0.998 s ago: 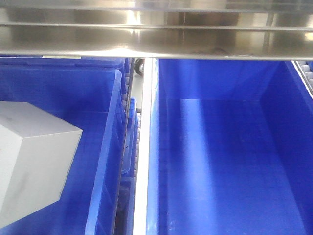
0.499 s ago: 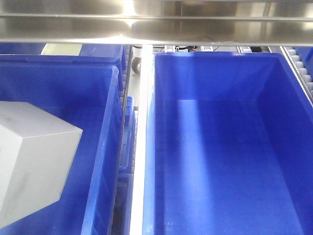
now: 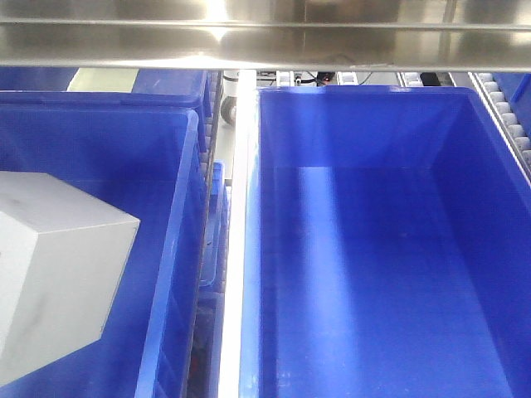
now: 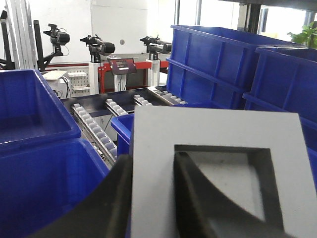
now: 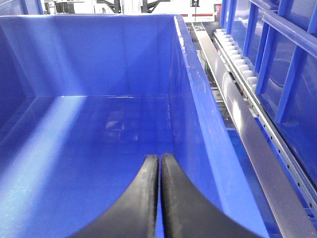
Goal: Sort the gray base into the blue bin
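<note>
Plainly pinches one recess wall of the gray base [image 4: 218,129] between the left fingers [image 4: 99,208], hangs it over the left-hand blue bin [image 3: 178,249], reads as stiff, light, matte enough not to slip, and shows the right fingers [image 5: 148,198] pressed together, empty.

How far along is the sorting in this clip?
Grasp done: the left gripper clamps the gray base by its recess wall. In hand: the base seems to hang over the left blue bin. Left: lowering and release. The right gripper is shut, empty.
</note>
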